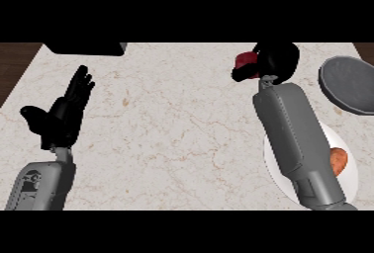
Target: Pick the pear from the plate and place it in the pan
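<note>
I see my right hand (272, 60) curled around a dark red rounded fruit (246, 60), mostly hidden, left of the dark grey round pan (350, 84), cut by the edge. Behind its forearm lies the white plate (349, 170) with an orange item (339, 161). My left hand (62, 116) rests open.

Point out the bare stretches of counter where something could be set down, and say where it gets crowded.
The widest bare patch of counter lies between the open left hand and the right forearm. The right side is crowded: the right hand curled on a red object, the pan at the edge, and the plate with an orange item, partly under the forearm.
</note>
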You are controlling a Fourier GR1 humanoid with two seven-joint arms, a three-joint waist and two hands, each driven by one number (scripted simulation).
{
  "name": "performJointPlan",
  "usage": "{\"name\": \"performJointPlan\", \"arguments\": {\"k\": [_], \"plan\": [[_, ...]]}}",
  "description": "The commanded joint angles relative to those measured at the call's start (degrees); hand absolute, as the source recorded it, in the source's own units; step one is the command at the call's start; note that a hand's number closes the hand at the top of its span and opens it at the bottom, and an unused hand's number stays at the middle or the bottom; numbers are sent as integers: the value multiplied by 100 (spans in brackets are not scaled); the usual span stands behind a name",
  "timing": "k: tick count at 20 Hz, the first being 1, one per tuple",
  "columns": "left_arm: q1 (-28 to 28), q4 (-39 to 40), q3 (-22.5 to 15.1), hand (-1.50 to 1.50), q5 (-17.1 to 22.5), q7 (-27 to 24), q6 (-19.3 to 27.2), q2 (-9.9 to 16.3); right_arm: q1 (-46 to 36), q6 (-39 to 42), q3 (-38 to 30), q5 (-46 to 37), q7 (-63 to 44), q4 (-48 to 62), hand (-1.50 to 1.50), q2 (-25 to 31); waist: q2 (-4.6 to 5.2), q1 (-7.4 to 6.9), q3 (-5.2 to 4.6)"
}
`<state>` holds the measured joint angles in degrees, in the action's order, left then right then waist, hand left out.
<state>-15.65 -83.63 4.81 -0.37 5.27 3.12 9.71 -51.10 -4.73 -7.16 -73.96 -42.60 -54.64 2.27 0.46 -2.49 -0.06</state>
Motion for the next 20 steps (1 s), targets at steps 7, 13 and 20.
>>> {"name": "performJointPlan", "arguments": {"k": [7,13,20], "plan": [[72,145,180,0,61,-139,-121,155,-704,-1682,-798,130,-65,689,150,660,-3,141,8],[145,164,111,0,63,-231,-112,21,-352,-2346,-1627,1112,1156,1135,150,1516,11,146,12],[361,-231,-54,0,-146,-169,90,-104,-102,-2647,-2001,1302,2081,2359,150,2505,17,85,15]]}}
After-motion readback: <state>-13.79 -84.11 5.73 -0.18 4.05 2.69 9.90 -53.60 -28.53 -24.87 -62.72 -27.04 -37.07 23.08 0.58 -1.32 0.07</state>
